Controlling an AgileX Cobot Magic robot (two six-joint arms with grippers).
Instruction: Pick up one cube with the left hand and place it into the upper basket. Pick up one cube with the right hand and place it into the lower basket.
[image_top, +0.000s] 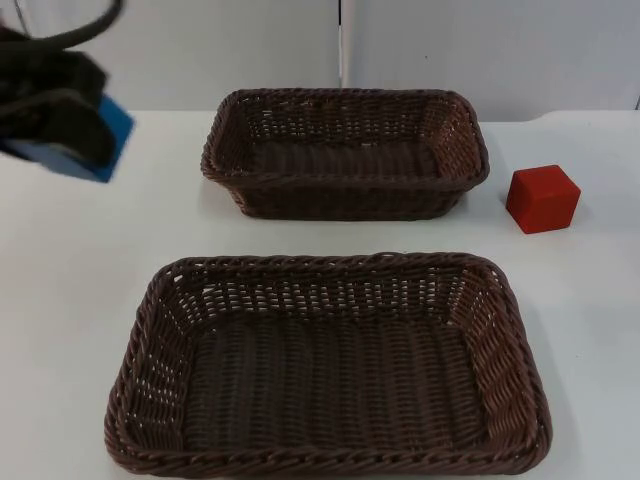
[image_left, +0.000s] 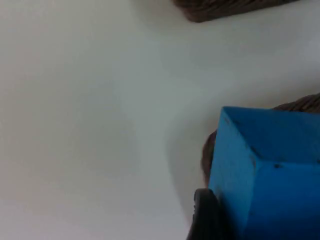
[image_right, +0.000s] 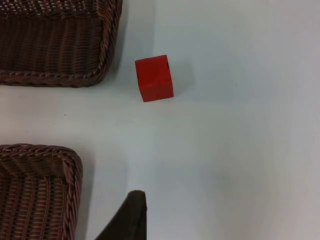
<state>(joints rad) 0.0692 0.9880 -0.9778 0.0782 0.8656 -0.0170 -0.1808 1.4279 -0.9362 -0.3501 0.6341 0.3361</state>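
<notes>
The lower basket (image_top: 330, 375) sits nearest, not yet filled. Beyond it the upper basket (image_top: 345, 150); the red cube (image_top: 542, 198) rests right of it, untouched. Upper left, the left gripper (image_top: 60, 125) clamps the blue cube (image_top: 105, 140), raised for carrying basketward.

Left gripper (image_top: 62, 120): black, bulky, blurred outline. Rounded black fingertip (image_left: 207, 215). Right arm's fingertip (image_right: 131, 220): dark, tapered, matte wedge.
</notes>
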